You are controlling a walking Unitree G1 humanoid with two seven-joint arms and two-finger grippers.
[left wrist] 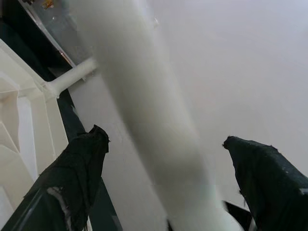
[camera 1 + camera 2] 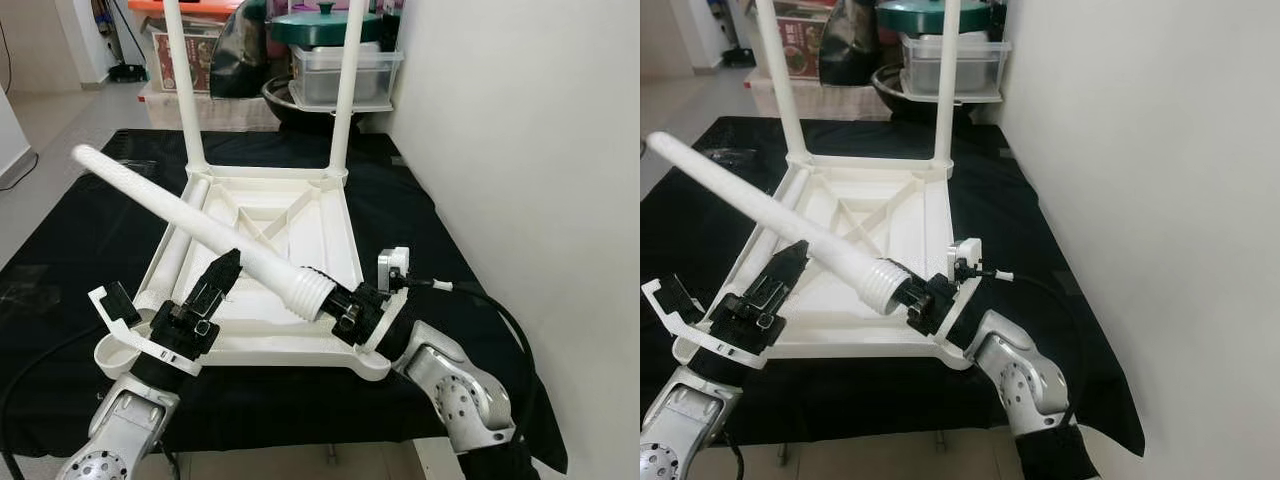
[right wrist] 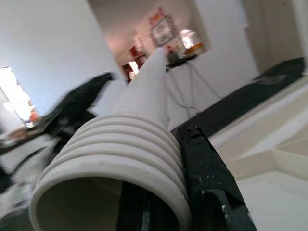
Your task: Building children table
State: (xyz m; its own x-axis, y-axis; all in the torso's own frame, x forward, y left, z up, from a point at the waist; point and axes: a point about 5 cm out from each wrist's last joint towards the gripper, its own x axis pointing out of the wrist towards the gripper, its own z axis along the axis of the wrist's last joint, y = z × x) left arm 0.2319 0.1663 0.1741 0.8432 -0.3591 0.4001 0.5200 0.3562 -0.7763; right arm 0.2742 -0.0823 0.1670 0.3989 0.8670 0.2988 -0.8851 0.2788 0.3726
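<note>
R gripper [image 2: 335, 300] clamps table leg [image 2: 190, 208] at ribbed end, over tabletop [image 2: 300, 345] near edge; L gripper [image 2: 222, 275] open beside.

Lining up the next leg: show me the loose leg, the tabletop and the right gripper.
loose leg [image 2: 190, 207], left eye view, middle of its shaft.
tabletop [image 2: 335, 235], left eye view, right rim.
right gripper [image 2: 345, 305], left eye view, fingers at the ribbed end.

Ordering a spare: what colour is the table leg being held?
White, clearest in the left eye view: table leg.
</note>
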